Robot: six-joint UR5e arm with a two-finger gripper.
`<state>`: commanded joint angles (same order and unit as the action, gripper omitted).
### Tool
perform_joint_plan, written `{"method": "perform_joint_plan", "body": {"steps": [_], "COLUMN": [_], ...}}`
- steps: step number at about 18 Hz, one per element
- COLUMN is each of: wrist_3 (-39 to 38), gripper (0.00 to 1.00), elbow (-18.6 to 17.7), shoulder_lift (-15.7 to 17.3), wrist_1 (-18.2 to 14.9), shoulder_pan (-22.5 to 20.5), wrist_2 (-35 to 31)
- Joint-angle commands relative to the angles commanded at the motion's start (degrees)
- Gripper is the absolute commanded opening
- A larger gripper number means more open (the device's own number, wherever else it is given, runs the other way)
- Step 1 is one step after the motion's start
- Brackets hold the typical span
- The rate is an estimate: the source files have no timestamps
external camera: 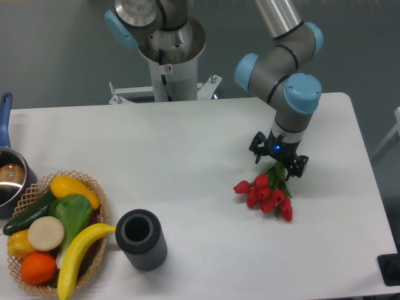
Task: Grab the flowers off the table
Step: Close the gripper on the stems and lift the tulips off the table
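Note:
The flowers (267, 192), a bunch of red tulip buds on green stems, lie on the white table (187, 162) at the right of centre, buds pointing toward the front. My gripper (278, 159) points straight down over the stem end. Its two black fingers (300, 167) stand apart, one on each side of the stems. The stem ends are hidden under the gripper body. I see no gap between the buds and the tabletop.
A dark grey cylindrical cup (141, 239) stands at the front, left of centre. A wicker basket (94, 187) with fruit and vegetables is at the front left. A pot with a blue handle (7, 175) sits at the left edge. The robot's base (167, 56) stands at the back.

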<state>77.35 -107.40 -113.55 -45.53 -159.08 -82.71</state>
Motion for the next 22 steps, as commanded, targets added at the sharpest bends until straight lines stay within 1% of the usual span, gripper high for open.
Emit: {"method": "perform_joint_plan", "body": {"steps": [1, 3, 4, 8, 10, 12, 17, 18, 20, 21, 22], "wrist_3": [-0.4, -2.3, -3.6, -7.0, -7.2, -7.1, -7.1, -7.1, -7.0, -7.0, -7.0], "gripper": [0.33, 0.03, 0.0, 0.0, 0.0, 0.0, 0.0, 0.0, 0.0, 0.0, 0.0], "elbow": [-0.2, -0.6, -0.6, 0.0, 0.6, 1.7, 4.8, 6.2, 9.5, 11.7, 13.0], "shoulder_lift": [0.0, 0.3, 0.4, 1.6, 2.5, 3.6, 5.0, 5.3, 5.5, 5.5, 5.3], "wrist_1": [0.0, 0.0, 0.0, -0.1, -0.1, -0.3, -1.3, -2.4, -5.7, -7.7, -9.2], "shoulder_pan": [0.0, 0.0, 0.0, -0.2, -0.4, -1.2, -3.2, -3.3, -3.2, -2.9, -2.8], "wrist_2": [-0.1, -0.1, -0.1, -0.2, -0.2, -0.4, -1.1, -1.8, -3.2, -4.6, -4.9]}}
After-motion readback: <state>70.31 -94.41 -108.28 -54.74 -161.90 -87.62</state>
